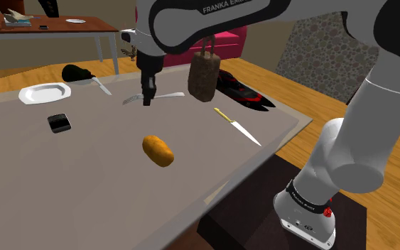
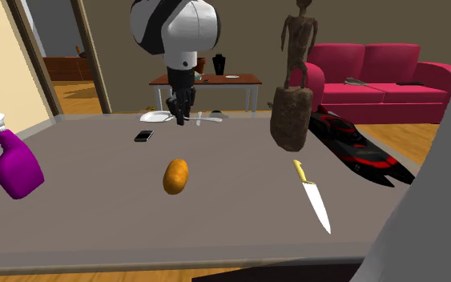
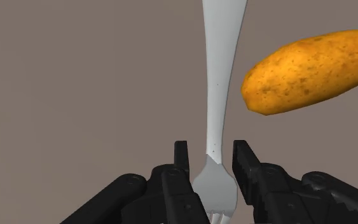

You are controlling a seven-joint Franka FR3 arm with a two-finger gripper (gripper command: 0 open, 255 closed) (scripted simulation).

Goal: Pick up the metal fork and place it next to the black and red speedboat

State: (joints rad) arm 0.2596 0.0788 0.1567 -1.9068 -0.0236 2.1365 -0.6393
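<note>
White arm link [image 1: 191, 25] lettered "FRANKA EMI"; black end effector [image 3: 212, 151] straddles pale fork [image 3: 224, 63] at neck.

In the shoulder view the potato [image 1: 158, 150] lies mid-desk [image 1: 84, 185], with the knife [image 1: 237, 126] to its right, the phone [image 1: 59, 123] to its left and the plate [image 1: 45, 92] behind the phone. Farther back, the fork [image 1: 168, 94] sits between plate and statue [image 1: 204, 77], its head between the gripper's [image 1: 147, 99] fingers, and the speedboat [image 1: 244, 91] lies just right of the statue. In the second exterior view a spray bottle [image 2: 15, 164] lies at the desk's left edge.
</note>
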